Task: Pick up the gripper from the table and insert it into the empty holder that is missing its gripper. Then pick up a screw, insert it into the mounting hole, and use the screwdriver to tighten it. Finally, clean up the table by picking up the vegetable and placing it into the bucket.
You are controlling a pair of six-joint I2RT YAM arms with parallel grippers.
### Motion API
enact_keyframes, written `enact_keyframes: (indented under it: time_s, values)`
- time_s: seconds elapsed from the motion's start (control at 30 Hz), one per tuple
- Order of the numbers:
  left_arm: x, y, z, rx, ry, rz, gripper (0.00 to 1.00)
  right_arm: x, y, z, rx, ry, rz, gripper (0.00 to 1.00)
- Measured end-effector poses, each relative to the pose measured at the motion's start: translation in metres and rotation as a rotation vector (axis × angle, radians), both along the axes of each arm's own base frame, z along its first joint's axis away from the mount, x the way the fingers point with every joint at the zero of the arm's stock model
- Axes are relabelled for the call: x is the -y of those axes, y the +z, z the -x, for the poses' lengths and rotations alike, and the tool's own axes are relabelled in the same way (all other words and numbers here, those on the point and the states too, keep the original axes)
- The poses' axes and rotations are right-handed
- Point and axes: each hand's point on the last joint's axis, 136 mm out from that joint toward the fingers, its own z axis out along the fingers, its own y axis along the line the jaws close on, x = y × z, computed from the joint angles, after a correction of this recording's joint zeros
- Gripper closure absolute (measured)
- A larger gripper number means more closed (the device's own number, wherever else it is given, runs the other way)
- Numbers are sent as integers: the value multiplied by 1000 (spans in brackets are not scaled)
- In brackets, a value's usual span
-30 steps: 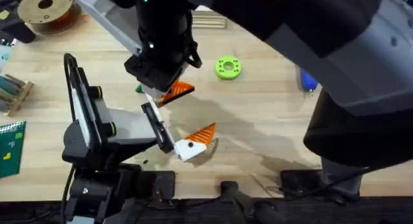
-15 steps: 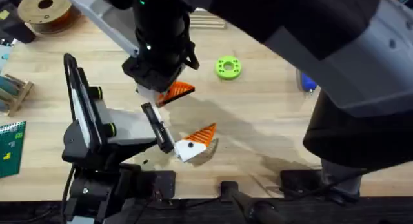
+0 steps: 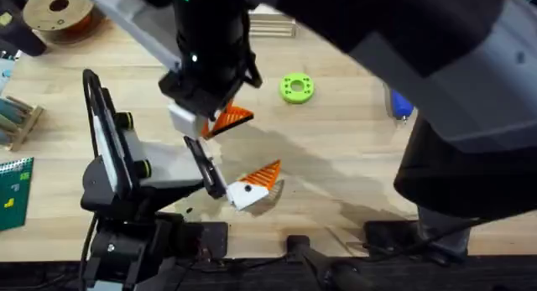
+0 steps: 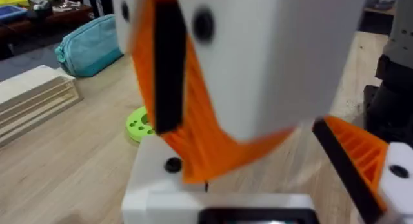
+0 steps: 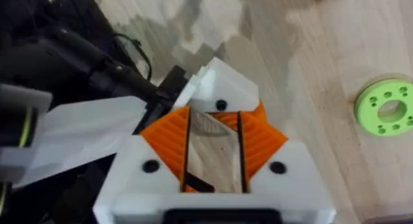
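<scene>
Overhead view: right tool (image 3: pixel 220 122), fingers narrowly parted, hovers beside the left tool (image 3: pixel 249 187); left spread unclear. Align squarely before seating.

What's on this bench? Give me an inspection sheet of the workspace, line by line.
Surface: wooden table, bare in the middle.
Job's things: screwdriver at the right, partly under the right arm; white holder just ahead of the right claw.
Clutter: green disc; spool; wooden rack; green board; wood slats.
Grippers: left claw open, low near the front edge; right claw open, reaching across above it.
Cables: black cable by the left base.
Surroundings: teal bag on the table's back edge.
</scene>
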Motion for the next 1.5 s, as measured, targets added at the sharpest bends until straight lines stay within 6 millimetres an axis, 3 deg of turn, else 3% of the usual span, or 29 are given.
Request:
enact_keyframes:
  time_s: [0.17,0.3,0.57,0.67,0.87,0.97,1.17,1.23,1.3,1.33,1.5]
  values:
    - [0,0,0,0,0,0,5,4,31,-25,58,-59,-94,392]
    - [0,0,0,0,0,0,5,24,51,-52,94,-154,-139,254]
    - [0,0,0,0,0,0,5,80,68,-104,180,-347,-123,238]
    - [0,0,0,0,0,0,5,107,65,-107,194,-397,-63,236]
    - [0,0,0,0,0,0,5,182,47,-97,179,-532,108,236]
    - [0,0,0,0,0,0,5,215,37,-103,181,-623,141,235]
    - [0,0,0,0,0,0,6,243,33,-134,243,-739,99,194]
    - [0,0,0,0,0,0,6,254,41,-145,282,-759,70,153]
    - [0,0,0,0,0,0,6,259,46,-146,298,-768,57,110]
    - [0,0,0,0,0,0,6,265,59,-144,332,-780,29,17]
    - [0,0,0,0,0,0,6,266,64,-142,343,-774,20,11]
